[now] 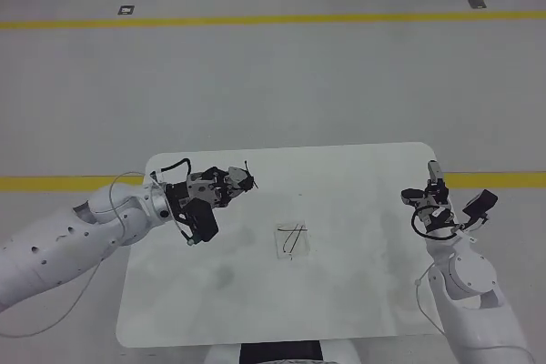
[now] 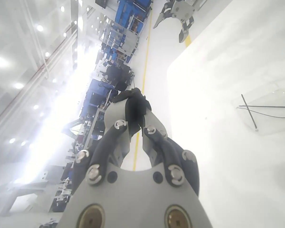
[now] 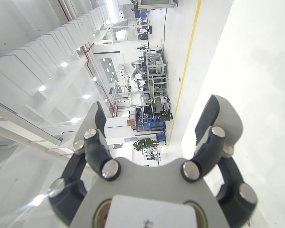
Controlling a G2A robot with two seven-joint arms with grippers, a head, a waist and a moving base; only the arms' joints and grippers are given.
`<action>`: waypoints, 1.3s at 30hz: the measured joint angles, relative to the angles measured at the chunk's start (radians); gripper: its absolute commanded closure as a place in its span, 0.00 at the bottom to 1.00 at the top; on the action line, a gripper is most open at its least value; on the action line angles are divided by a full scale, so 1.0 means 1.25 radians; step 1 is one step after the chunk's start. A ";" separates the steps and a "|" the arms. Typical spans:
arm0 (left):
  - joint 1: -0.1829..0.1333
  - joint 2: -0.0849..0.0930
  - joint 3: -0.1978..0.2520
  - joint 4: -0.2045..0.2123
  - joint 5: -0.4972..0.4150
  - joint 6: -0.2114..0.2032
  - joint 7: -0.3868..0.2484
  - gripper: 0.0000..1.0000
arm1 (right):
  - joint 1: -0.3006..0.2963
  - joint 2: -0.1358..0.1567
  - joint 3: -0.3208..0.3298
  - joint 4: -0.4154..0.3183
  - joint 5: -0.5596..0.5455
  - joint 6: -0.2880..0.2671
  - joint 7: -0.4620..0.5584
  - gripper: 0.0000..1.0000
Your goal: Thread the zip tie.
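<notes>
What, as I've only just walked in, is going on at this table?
The left gripper is shut over the white table's back left, seemingly pinching a thin black zip tie. More black zip ties lie on a clear square tray mid-table. The right gripper hangs open at the table's right edge, holding nothing.

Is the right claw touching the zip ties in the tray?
Apart. The top view shows bare table between the right gripper, at the table's edge, and the zip ties in the clear tray.

The surface [image 1: 364, 291] is white, smooth, matt. The tray [image 2: 270, 129] is clear glossy plastic, each zip tie [image 2: 263, 106] thin black plastic. The fingers [image 3: 228, 113] are brushed grey metal with ribbed black rubber pads [image 3: 204, 119].
</notes>
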 measured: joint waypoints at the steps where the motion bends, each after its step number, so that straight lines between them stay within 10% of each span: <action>1: 0.000 0.000 0.000 0.000 0.000 0.000 0.000 1.00 | 0.000 0.000 0.000 0.000 0.000 0.000 0.000 0.00; 10: -0.020 -0.008 0.000 0.000 0.000 0.013 0.129 1.00 | 0.000 0.000 0.000 0.000 0.000 0.000 0.000 0.00; 22: 0.005 -0.058 -0.055 0.068 -0.101 -0.011 0.370 1.00 | 0.000 0.000 0.000 0.000 0.000 0.000 0.000 0.00; 30: 0.012 -0.090 -0.076 0.117 -0.086 -0.055 0.423 1.00 | 0.000 0.000 0.000 0.000 0.000 0.000 0.000 0.00; 39: 0.013 -0.091 -0.076 0.117 -0.086 -0.056 0.425 1.00 | 0.000 0.000 0.000 0.000 0.000 0.000 0.000 0.00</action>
